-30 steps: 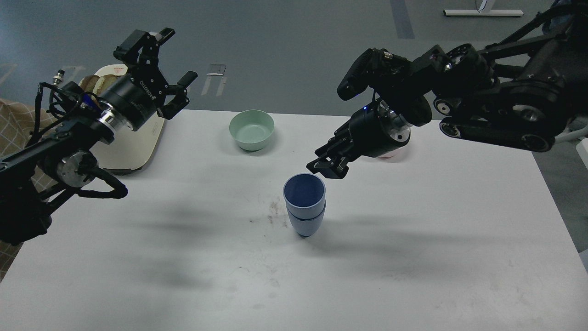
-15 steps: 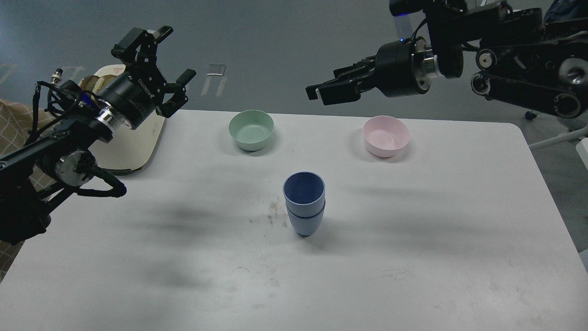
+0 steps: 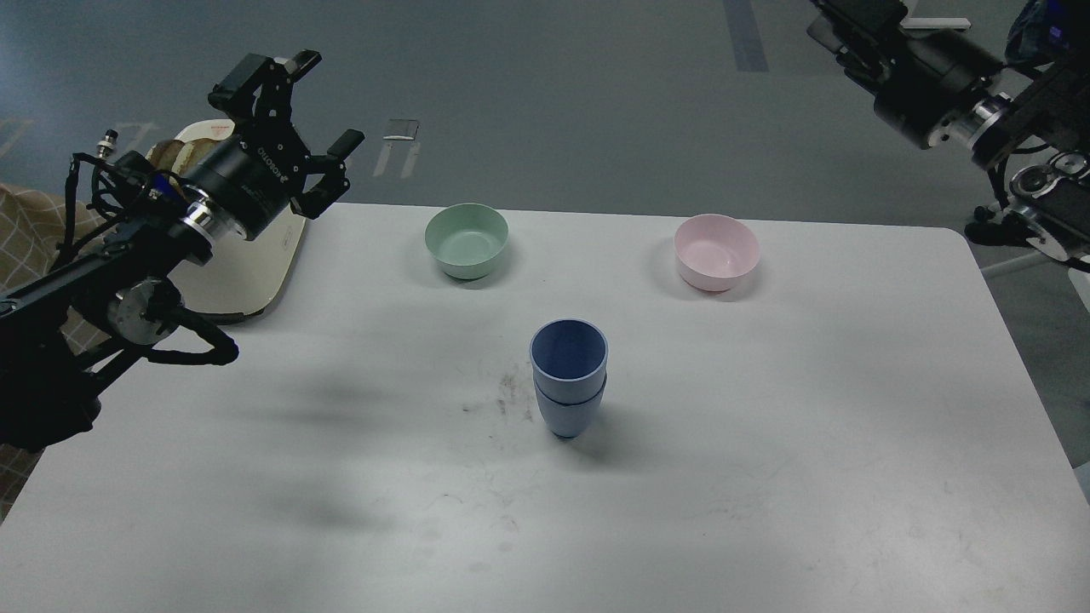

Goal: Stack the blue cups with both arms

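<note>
A wide white worktop [image 3: 766,477] is filling most of the view, with grey floor lying beyond its far edge. The left arm [image 3: 128,255] is reaching in from the left edge, hanging above the worktop's far left corner, and the fingers of its left gripper [image 3: 311,111] are standing well apart, holding nothing. The right arm [image 3: 1005,128] is sitting high in the top right corner, well away from everything on the worktop; its far end is running off the top edge, so its fingers are only partly showing. A cream tray [image 3: 247,272] is lying under the left arm. A mint-green bowl [image 3: 467,239] and a pink bowl [image 3: 716,251] are resting near the far edge, well apart. The blue cups [image 3: 569,375] are standing upright near the middle of the worktop, one nested inside the other, touched by neither arm.
</note>
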`<action>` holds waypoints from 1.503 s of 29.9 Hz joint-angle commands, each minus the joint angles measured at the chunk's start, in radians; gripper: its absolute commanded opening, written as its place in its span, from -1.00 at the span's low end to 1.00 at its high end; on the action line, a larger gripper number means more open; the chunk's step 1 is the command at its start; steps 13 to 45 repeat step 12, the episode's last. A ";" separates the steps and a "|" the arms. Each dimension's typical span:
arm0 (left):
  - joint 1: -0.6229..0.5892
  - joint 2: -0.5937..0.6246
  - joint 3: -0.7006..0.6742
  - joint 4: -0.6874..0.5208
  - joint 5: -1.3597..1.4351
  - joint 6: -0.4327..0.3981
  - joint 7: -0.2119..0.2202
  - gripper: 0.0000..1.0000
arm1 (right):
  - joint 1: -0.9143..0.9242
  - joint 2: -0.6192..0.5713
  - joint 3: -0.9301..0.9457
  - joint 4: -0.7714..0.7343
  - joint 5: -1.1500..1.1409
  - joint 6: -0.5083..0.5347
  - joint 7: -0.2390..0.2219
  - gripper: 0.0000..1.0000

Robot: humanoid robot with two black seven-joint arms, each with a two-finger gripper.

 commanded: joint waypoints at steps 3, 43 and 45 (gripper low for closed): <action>-0.003 -0.046 -0.042 0.071 -0.007 -0.002 0.003 0.95 | -0.192 0.031 0.265 -0.001 0.027 -0.005 0.000 1.00; 0.000 -0.117 -0.102 0.127 -0.014 -0.002 0.037 0.95 | -0.321 0.044 0.403 0.007 0.059 -0.052 0.000 1.00; 0.000 -0.117 -0.102 0.127 -0.014 -0.002 0.037 0.95 | -0.321 0.044 0.403 0.007 0.059 -0.052 0.000 1.00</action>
